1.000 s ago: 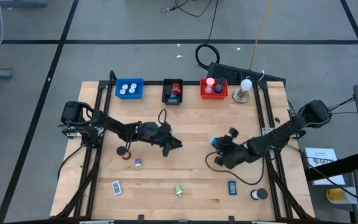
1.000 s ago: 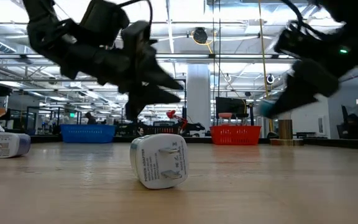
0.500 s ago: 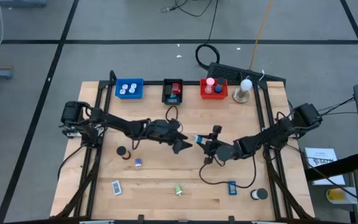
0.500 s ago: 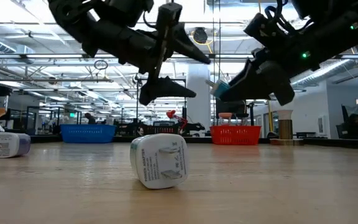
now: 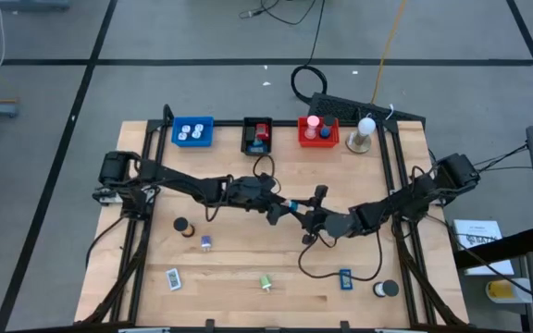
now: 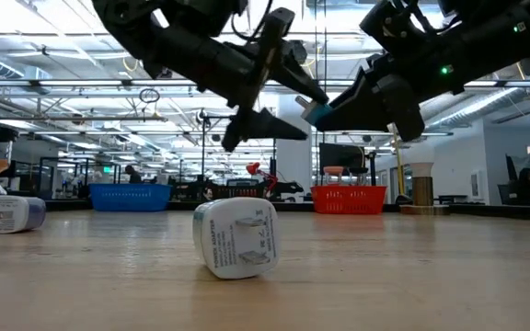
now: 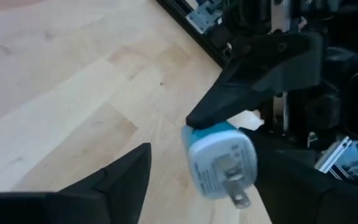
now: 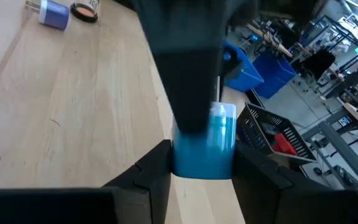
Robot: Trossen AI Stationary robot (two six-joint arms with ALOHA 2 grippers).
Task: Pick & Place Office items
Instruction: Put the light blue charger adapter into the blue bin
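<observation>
I'm mid-handover: my right gripper clamps the small teal plastic plug adapter. My left gripper, fingers spread around it, must close next.

We are in a large industrial lab hall. Beyond our wooden tabletop we see exposed ceiling trusses with strip lights, and rows of workstations. Grey floor marked with dark tape lines surrounds the rig.
</observation>
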